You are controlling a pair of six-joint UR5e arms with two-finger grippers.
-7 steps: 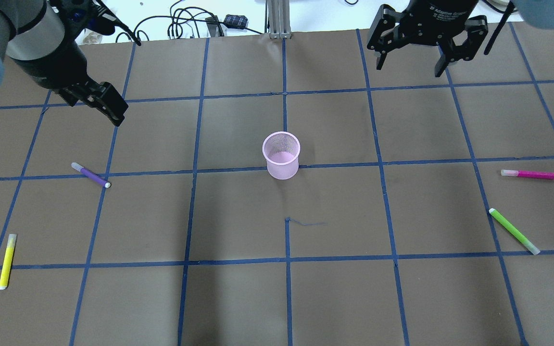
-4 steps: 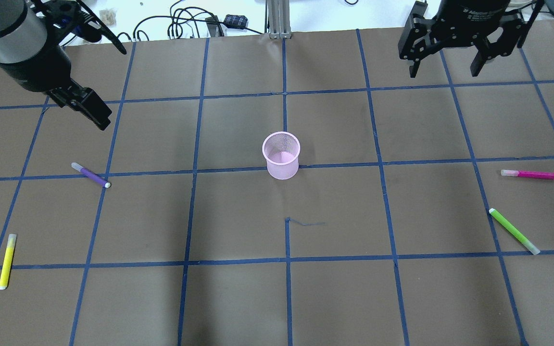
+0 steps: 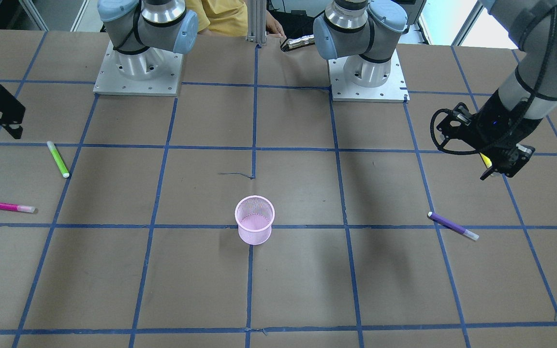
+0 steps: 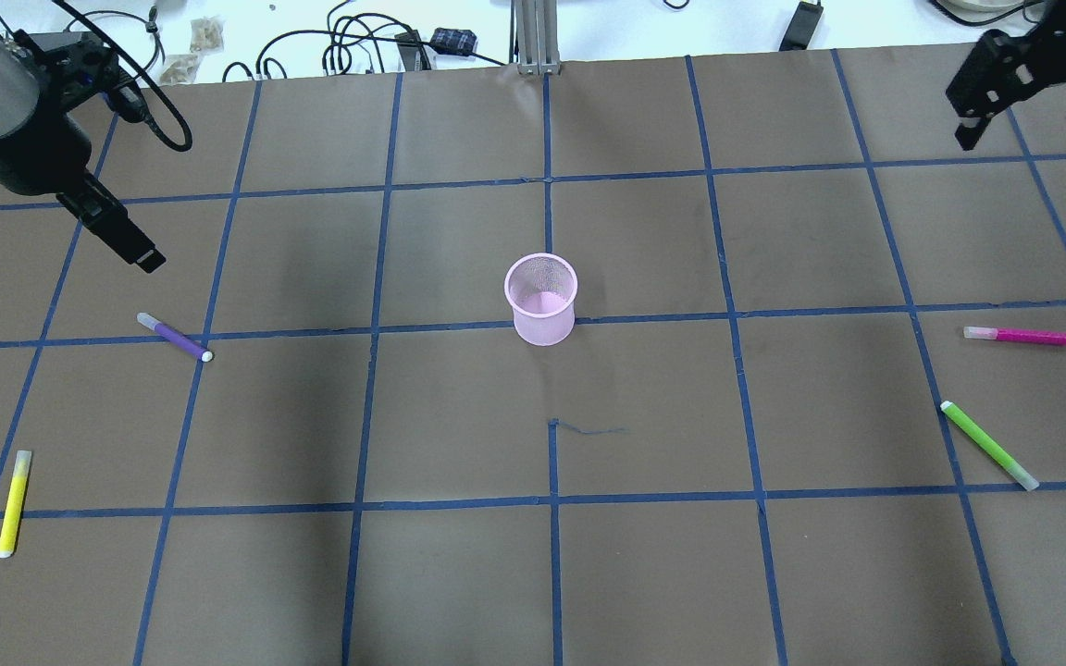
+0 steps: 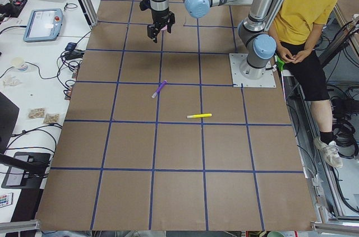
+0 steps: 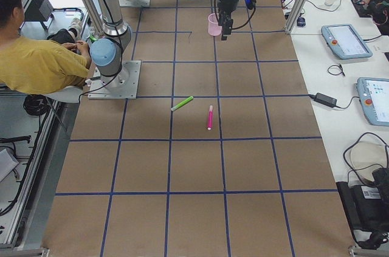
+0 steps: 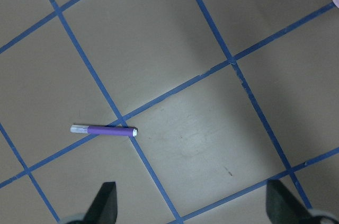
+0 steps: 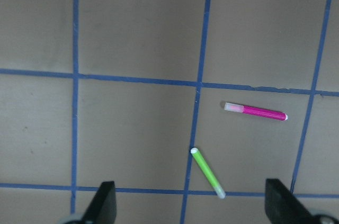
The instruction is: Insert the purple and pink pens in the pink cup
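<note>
The pink mesh cup (image 4: 541, 298) stands upright at the table's middle, also in the front view (image 3: 255, 220). The purple pen (image 4: 174, 337) lies flat on the left; in the left wrist view (image 7: 104, 130) it lies ahead of my fingertips. The pink pen (image 4: 1020, 336) lies flat on the right, also in the right wrist view (image 8: 256, 112). My left gripper (image 4: 137, 252) hovers open and empty, beyond the purple pen. My right gripper (image 4: 1023, 125) hovers open and empty at the far right, beyond the pink pen.
A green pen (image 4: 989, 445) lies near the pink pen, toward the robot. A yellow pen (image 4: 14, 502) lies at the near left. Cables (image 4: 339, 46) lie past the table's far edge. The arm bases (image 3: 138, 72) stand at the robot's side. A person (image 5: 303, 13) sits behind them.
Both arms have swung outward: the left gripper moved left, the right gripper moved right. Pens and cup have not moved.
</note>
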